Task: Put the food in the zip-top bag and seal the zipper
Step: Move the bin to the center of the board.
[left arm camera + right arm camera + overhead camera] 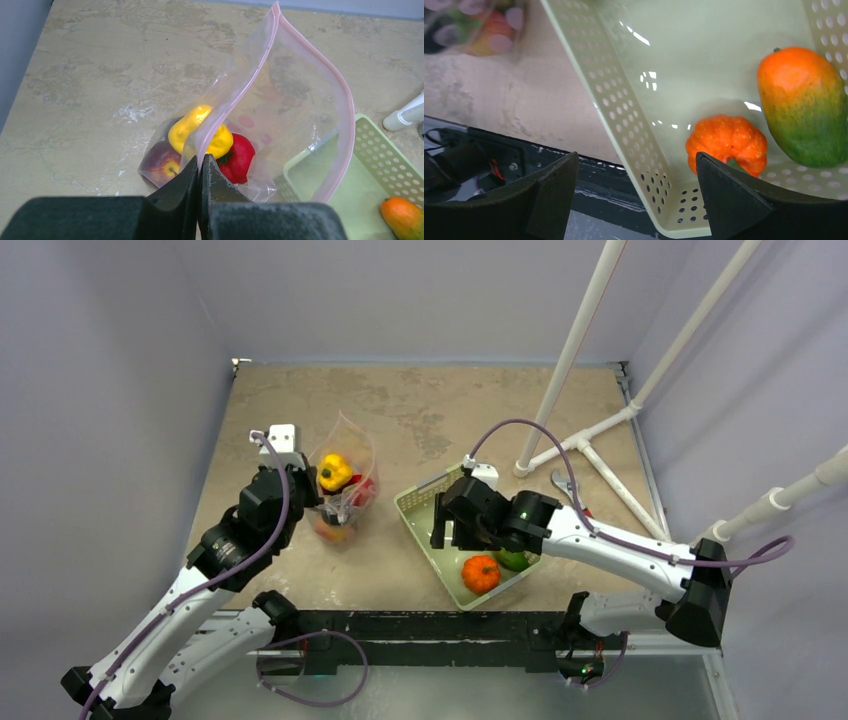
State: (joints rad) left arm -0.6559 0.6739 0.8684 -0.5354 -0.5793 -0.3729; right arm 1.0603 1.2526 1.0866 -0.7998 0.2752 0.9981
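Left gripper point(200, 165): clenched, its two black fingers pressed together on the pink edge of the bag mouth, at the bottom centre of the left wrist view.
Zip-top bag point(295, 115): clear and floppy, it stood on the worktop point(420, 410) left of centre in the top view, with its mouth gaping wide and held up by the left gripper.
Zipper point(345, 115): unsealed; the pale pink strip ran in a wide loop around the open mouth.
Food in the bag: a yellow pepper point(182, 131) lay on top, a red tomato point(240, 155) just beside it on the right and a peach point(161, 162) on its lower left, all three touching.
Right gripper point(636, 157): released, jaws spread wide with nothing between them, hanging over the near end of the basket point(609, 100).
Food in the basket: an orange pumpkin point(724, 142) lay just beside the right-hand finger, and an orange-and-green fruit point(804, 105) lay next to it at the right of the right wrist view.
Basket position: pale green and perforated, right of the bag in the top view and apart from it.
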